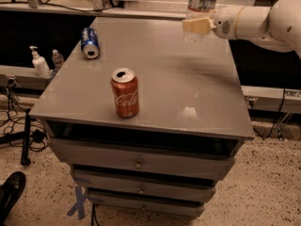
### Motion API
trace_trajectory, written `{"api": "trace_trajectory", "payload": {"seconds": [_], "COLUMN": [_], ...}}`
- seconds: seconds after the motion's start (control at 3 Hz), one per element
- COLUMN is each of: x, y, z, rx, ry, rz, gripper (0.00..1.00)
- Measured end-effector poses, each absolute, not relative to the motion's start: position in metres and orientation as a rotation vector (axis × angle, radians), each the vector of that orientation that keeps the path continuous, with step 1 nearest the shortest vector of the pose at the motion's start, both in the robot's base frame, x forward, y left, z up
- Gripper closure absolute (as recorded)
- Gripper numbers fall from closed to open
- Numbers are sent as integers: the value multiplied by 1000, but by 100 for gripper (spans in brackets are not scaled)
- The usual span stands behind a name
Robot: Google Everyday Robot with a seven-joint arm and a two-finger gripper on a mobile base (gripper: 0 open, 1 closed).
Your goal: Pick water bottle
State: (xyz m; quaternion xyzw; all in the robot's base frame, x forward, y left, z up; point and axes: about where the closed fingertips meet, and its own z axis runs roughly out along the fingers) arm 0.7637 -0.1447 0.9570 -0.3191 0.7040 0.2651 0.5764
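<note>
In the camera view, the robot's white arm (263,20) stretched level from the right above the grey table's (197,98) far edge, its gripper (193,26) clamped around the water bottle (200,1), held upright. A red can (125,93) stood below-left of the gripper and nearer the camera, and a blue can (89,42) lay well to its left.

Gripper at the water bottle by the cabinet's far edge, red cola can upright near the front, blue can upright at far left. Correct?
Not quite: the camera view shows the blue can lying on its side. The rest holds: the gripper is at the water bottle by the far edge, and the red cola can stands upright.
</note>
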Motion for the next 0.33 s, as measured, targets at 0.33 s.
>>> {"api": "trace_trajectory", "payload": {"seconds": [0.33], "x": [757], "y": [-137], "z": [953], "rx": [-777], "ry": [1654], "rz": [651], "gripper": [100]}}
